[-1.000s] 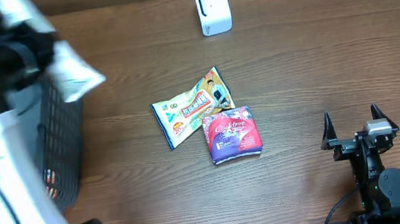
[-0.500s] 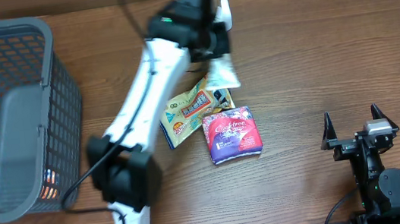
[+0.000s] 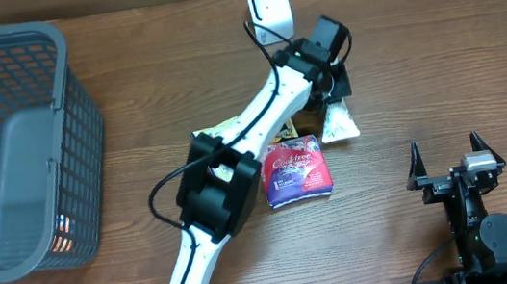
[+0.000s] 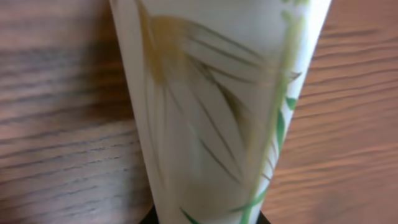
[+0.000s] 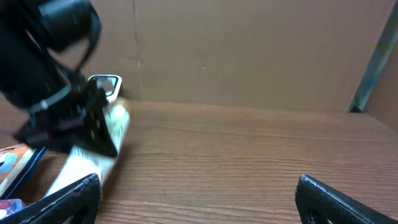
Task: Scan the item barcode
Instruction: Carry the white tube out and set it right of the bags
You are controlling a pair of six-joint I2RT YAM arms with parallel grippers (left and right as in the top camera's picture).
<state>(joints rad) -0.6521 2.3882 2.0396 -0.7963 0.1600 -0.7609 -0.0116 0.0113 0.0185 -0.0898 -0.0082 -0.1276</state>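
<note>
The left gripper, clamped on the white leaf-printed plastic packet, is swinging it off the white box-shaped scanner toward centre right; the scan pass is likely finishing.

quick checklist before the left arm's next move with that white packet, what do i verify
1. Left gripper shut on the white packet: ok.
2. Packet lined up with the scanner: not ok, it hangs off to the scanner's right and nearer the robot.
3. Barcode turned toward the scanner: cannot tell, the left wrist view shows only leaf print.
4. Right gripper open and parked away from the packet: ok.
5. Purple pack apart from the held packet: ok.
</note>
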